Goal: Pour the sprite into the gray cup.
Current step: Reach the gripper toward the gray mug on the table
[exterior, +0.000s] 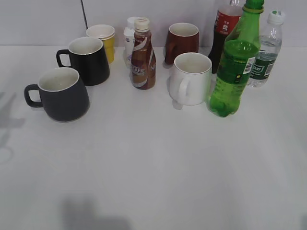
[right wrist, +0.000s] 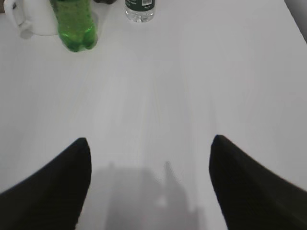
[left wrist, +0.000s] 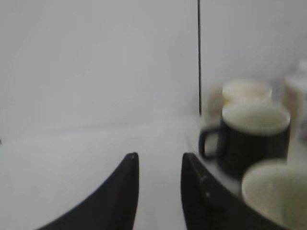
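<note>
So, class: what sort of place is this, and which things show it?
Probably a lab test bench, not a kitchen: a bare white table against a plain wall, mugs and drink bottles lined up as props, and a robot end effector hovering above.

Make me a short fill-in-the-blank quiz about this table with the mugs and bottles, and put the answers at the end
1. The sprite stands upright right beside the ______ mug.
2. The gray cup has its handle pointing to the ______ of the exterior view.
3. The cap on the sprite bottle is ______ in color.
4. The right gripper holds nothing, with its jaws wide ______.

Answers: white; left; green; open
</note>
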Action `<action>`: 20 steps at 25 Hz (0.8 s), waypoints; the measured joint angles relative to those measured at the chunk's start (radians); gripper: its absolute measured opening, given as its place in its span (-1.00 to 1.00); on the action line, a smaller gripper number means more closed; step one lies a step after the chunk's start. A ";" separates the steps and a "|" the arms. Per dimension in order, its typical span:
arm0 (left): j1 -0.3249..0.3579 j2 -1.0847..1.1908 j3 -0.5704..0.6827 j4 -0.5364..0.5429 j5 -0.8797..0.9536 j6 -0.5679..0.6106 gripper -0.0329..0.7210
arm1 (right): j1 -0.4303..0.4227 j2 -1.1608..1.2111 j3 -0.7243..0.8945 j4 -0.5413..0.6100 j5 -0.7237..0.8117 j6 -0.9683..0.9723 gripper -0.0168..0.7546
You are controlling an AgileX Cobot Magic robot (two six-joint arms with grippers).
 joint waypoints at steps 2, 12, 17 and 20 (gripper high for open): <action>0.000 0.103 0.068 0.000 -0.096 0.000 -0.27 | 0.000 0.000 0.000 0.000 0.000 0.000 0.53; -0.002 0.446 0.122 0.039 -0.348 0.000 0.02 | 0.000 0.000 0.000 0.000 0.000 0.000 0.53; -0.002 0.510 0.076 0.079 -0.366 0.000 0.05 | 0.000 0.000 0.000 0.000 0.000 0.000 0.53; -0.002 0.554 0.036 0.083 -0.372 0.000 0.06 | 0.000 0.000 0.000 0.000 0.000 0.000 0.53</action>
